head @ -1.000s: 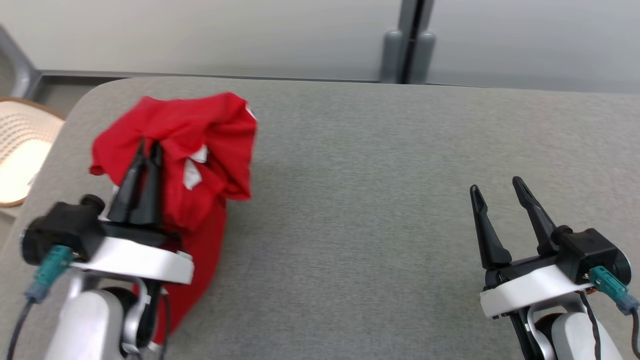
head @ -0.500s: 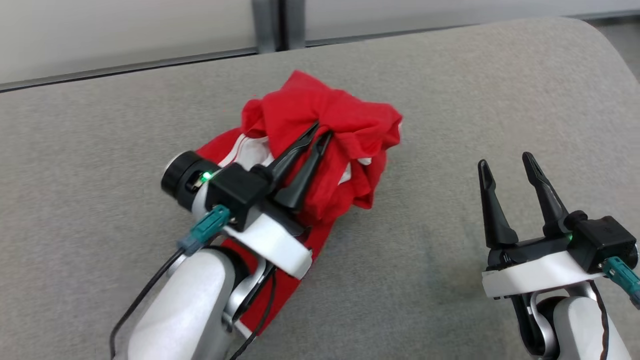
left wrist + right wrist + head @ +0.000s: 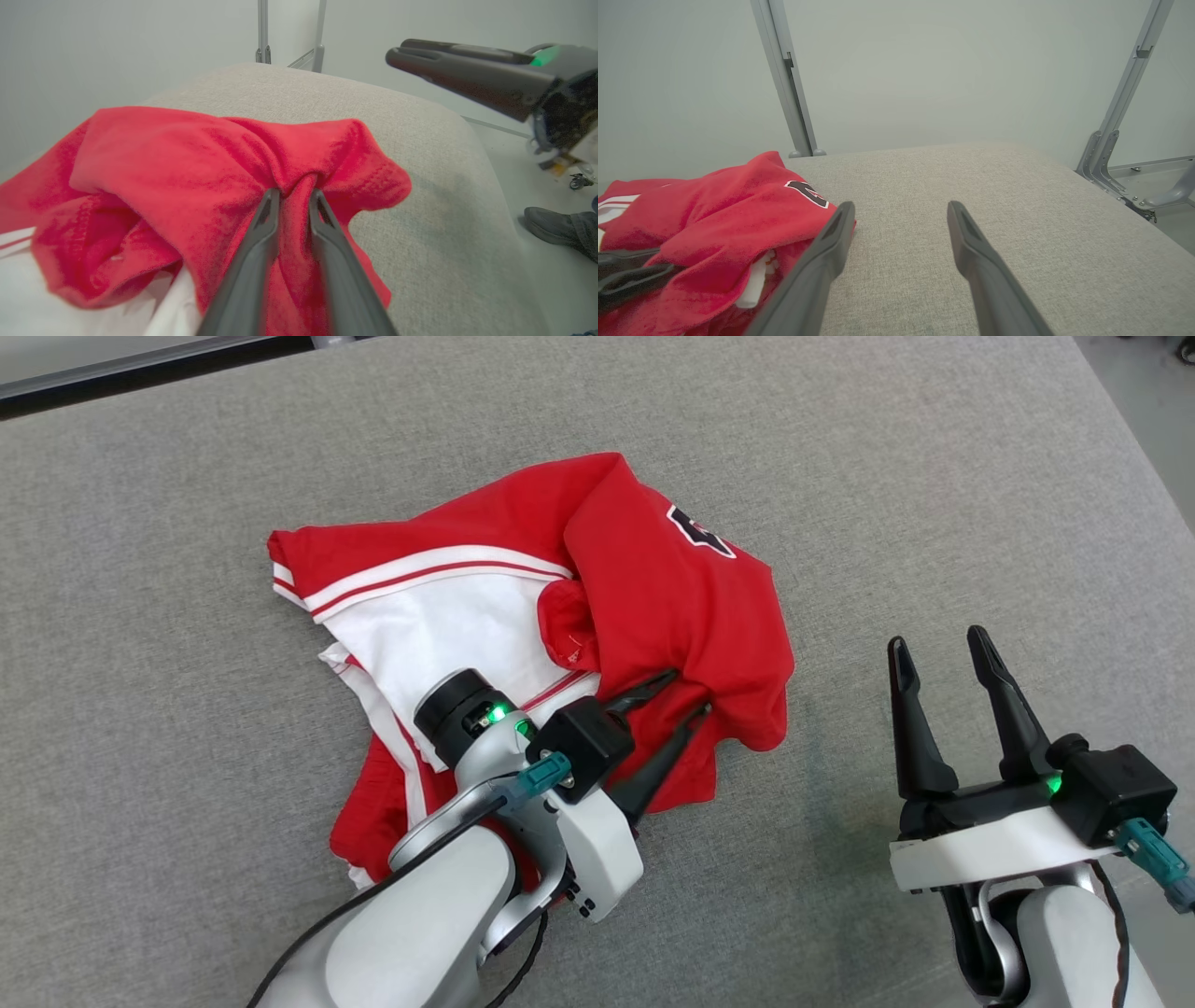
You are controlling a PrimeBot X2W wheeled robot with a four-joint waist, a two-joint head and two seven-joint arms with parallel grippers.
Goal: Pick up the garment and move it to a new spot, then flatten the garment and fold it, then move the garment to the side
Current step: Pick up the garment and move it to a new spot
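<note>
red garment (image 3: 653, 588) crumpled on grey table (image 3: 934, 476), left gripper (image 3: 293, 192) at fold

Grey table (image 3: 934, 476) (red garment (image 3: 653, 588) atop)

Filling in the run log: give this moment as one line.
left gripper: fingers parted, red fold between | right gripper: open, empty | garment: crumpled on table

No readable text, brand or label anywhere. Only mark: black patch with white outline (image 3: 700, 530) on red garment (image 3: 681, 607), near garment's far edge, cut off by fold; could be part of numeral or letter, cannot tell which. Same patch (image 3: 808, 192) seen from right wrist view, on top of garment's red fold, also partial and unreadable.
</note>
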